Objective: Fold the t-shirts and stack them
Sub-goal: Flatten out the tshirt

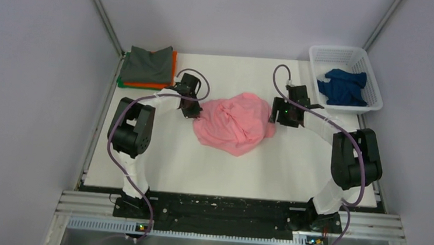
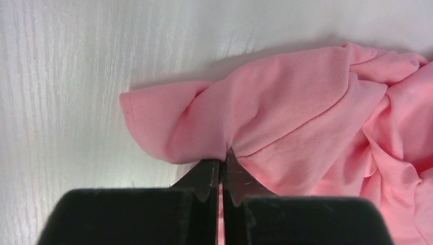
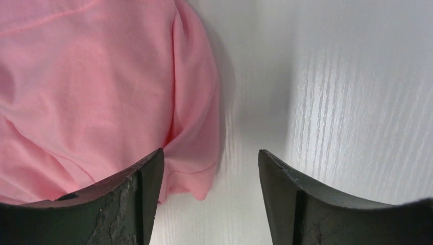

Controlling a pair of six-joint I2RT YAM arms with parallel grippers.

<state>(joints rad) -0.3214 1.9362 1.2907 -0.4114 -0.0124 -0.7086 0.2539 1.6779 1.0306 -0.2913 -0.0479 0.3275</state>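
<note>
Half grips pink shirt (image 1: 235, 124): pinches edge with left fingers (image 2: 201, 178), spreads right fingers (image 3: 286, 194) over opposite hem, to pull flat.

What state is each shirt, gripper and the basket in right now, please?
pink t-shirt: crumpled, unfolded, mid-table
folded stack: grey over orange over green, far-left corner
basket: upright, holding navy t-shirt
navy t-shirt: crumpled inside basket
left gripper: shut on pink t-shirt
right gripper: open at pink t-shirt's edge

Plain, no print: light pink shirt (image 1: 237, 123), dark grey shirt (image 1: 148, 63), orange shirt (image 1: 154, 85), green shirt (image 1: 121, 82), navy shirt (image 1: 342, 87). White lattice basket (image 1: 338, 50). White table (image 1: 293, 163), faint wood-grain streaks.
</note>
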